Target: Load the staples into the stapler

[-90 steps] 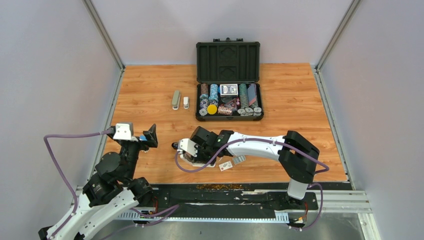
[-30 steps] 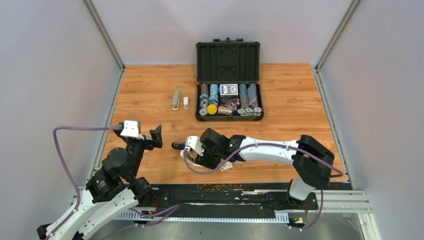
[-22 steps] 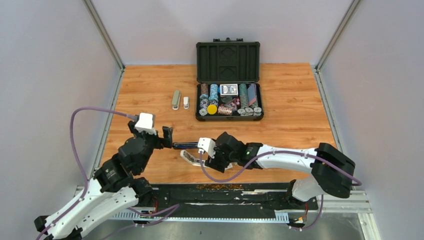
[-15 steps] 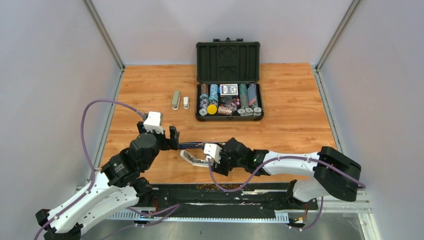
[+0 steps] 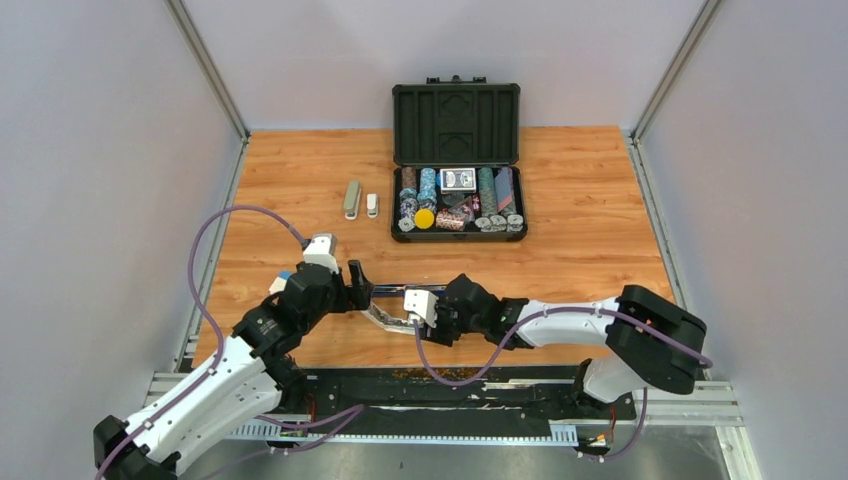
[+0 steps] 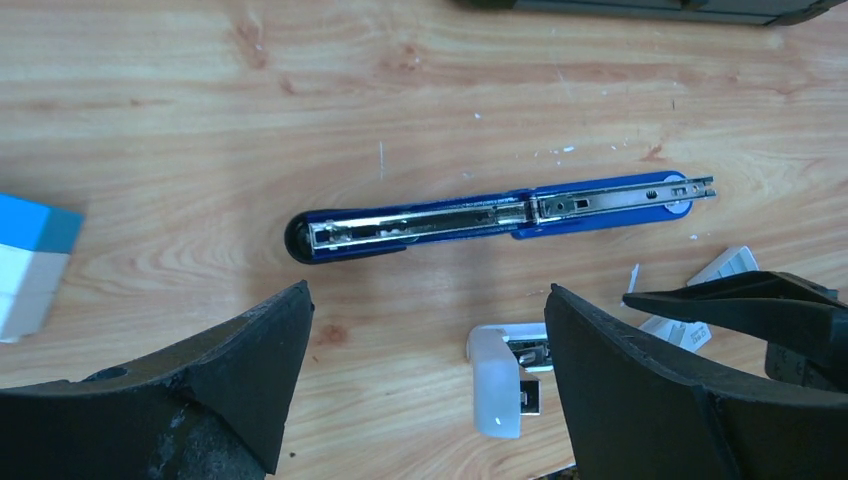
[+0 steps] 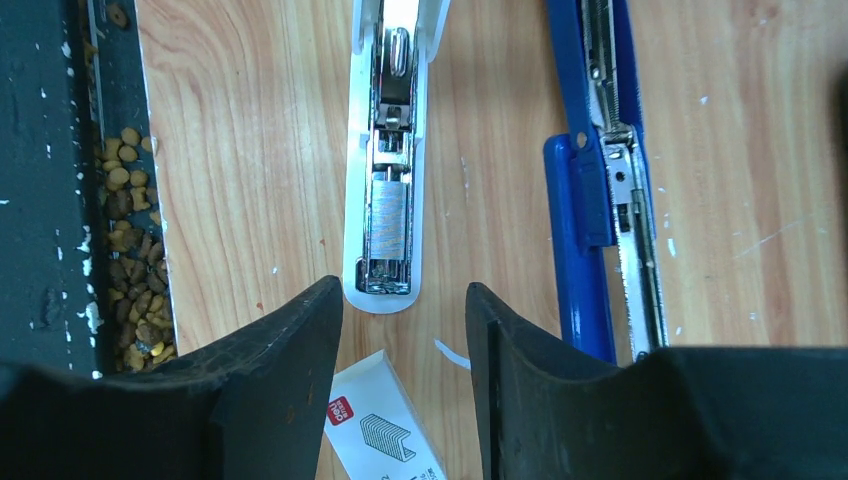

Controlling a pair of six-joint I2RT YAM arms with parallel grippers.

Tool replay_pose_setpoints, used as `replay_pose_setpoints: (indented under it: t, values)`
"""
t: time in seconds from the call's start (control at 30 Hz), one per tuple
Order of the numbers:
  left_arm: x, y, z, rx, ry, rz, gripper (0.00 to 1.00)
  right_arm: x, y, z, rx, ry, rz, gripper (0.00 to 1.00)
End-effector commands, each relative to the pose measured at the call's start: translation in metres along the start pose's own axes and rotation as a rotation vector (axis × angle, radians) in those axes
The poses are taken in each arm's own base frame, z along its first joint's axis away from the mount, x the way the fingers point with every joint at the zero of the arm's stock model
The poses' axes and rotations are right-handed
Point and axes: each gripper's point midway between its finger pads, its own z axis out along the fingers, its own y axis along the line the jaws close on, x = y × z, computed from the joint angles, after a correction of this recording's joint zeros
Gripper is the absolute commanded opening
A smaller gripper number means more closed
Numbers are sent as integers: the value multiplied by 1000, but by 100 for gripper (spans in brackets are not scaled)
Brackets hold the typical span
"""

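The long bright-blue stapler (image 6: 500,213) lies opened flat on the wooden desk (image 6: 150,120). Above it the left pincer (image 6: 428,300) gapes wide, empty. The right pincer (image 7: 402,295), half-open and empty, flanks the end of the open white stapler (image 7: 390,150) alongside.

Top view: you look down from high and far, over the whole table (image 5: 600,200).
Left wrist: close, tilted down.
Right wrist: close, tilted down.
Shared: the stapler (image 6: 480,215), in all three.
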Motion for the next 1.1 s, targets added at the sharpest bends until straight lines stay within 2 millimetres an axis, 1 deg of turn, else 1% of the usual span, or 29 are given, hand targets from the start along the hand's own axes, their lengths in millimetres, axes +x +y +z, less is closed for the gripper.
replay_pose_setpoints:
  t: [0.0,0.13,0.23,0.53,0.6,0.67,0.8,0.83,0.87,0.93,1.07]
  values:
    - [-3,-23,7,118,2,-120,92,-14,-3,7,-46,-38,-11,48]
    - [2,-24,8,129,14,-132,88,-14,-3,10,-62,-45,-2,48]
    - [10,-25,9,143,31,-142,84,-13,-3,12,-73,-46,6,47]
    - [19,-29,6,177,70,-133,68,-14,0,16,-104,-46,16,41]
    - [22,-31,5,192,83,-132,62,-14,1,16,-110,-48,17,39]
    - [25,-35,4,212,98,-134,54,-15,1,16,-112,-51,18,36]
    - [32,-44,2,262,144,-144,32,-16,1,16,-115,-50,19,32]
    - [34,-47,1,274,155,-150,27,-16,1,16,-117,-50,19,31]
    - [34,-49,1,288,161,-155,24,-17,1,16,-117,-52,20,30]
    - [35,-55,-1,313,170,-166,22,-17,2,16,-120,-54,23,30]
    - [35,-67,-4,354,171,-173,23,-19,1,15,-118,-63,27,28]
